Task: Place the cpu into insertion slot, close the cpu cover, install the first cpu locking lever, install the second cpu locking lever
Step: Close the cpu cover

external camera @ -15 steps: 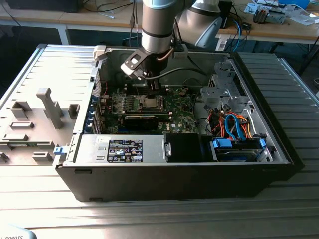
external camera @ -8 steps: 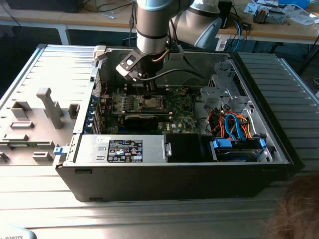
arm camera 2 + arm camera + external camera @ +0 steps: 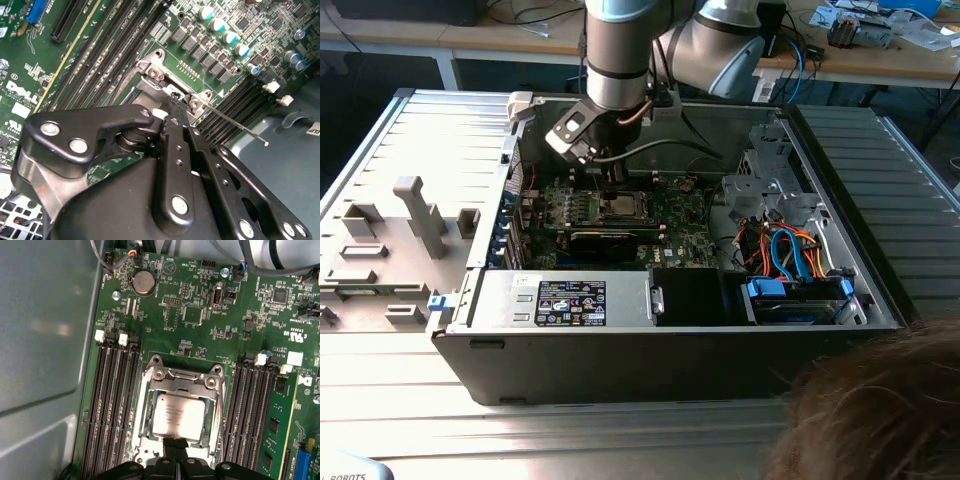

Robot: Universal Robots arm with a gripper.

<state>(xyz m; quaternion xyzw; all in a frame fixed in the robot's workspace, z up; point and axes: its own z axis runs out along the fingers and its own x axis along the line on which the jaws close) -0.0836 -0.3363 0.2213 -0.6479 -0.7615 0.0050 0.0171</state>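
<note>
Cpu [image 3: 178, 414] sits in insertion slot [image 3: 141, 415], just beside closed pincer [image 3: 175, 443].

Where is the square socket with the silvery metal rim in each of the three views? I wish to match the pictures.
Exterior view: the square socket with the silvery metal rim sits directly under the arm's black gripper.
First wrist view: the socket lies between two banks of long black memory slots.
Second wrist view: its screwed rim corners appear just beyond the gripper's tip.
Shared landmark: the gripper, at the socket's edge.

Black memory slots [image 3: 112, 405] cross the green motherboard [image 3: 165, 335] near what seems a coin battery [image 3: 143, 282].
</note>
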